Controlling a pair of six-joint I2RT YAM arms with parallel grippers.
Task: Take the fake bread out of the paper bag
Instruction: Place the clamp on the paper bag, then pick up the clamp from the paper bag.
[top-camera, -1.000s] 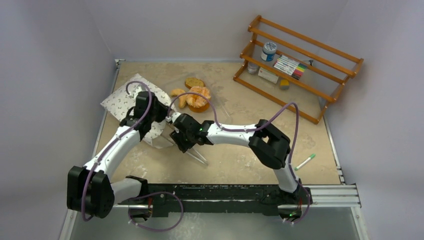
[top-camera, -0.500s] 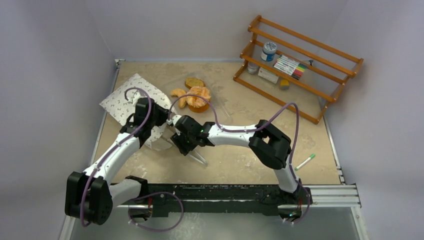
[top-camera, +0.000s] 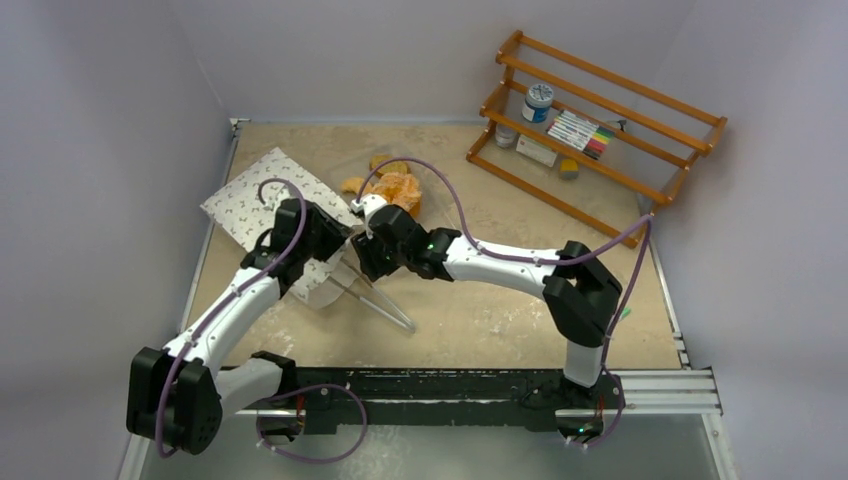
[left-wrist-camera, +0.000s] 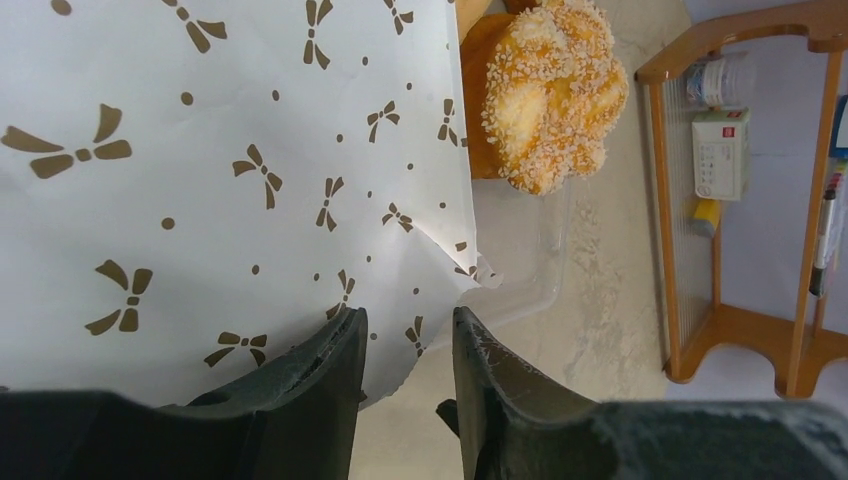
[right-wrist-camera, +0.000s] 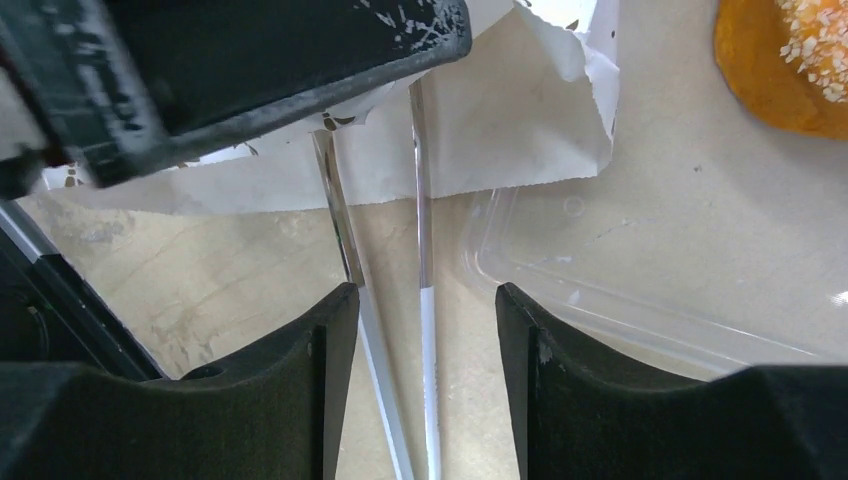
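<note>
The jaws are shown clearly only by the wrist cameras. In the left wrist view the left gripper (left-wrist-camera: 405, 390) is seen with its fingers narrowly parted and nothing pinched, the edge of the large white paper bag printed with small dark bows (left-wrist-camera: 200, 150) lying beyond the gap. In the right wrist view the right gripper (right-wrist-camera: 425, 390) is spread wide, and the two arms of one pair of thin metal tongs (right-wrist-camera: 425, 320) run between its fingers. Whether they are touched cannot be told.

Only from above are both arms seen together, met at the bag's near corner on the left of the table. The golden-orange and tan fake bread (top-camera: 398, 188) lies outside the bag, just to its right. There it is crossed by a purple cable (top-camera: 440, 190), so its pieces cannot be counted.

One sesame-crusted bun (left-wrist-camera: 550, 95) is plain in the left wrist view, by one clear plastic tray (left-wrist-camera: 540, 280). An orange-brown piece behind it is half covered by paper. The bag's inside is hidden. One wooden rack (top-camera: 600, 120) stands at the far right, its contents too small to name.
</note>
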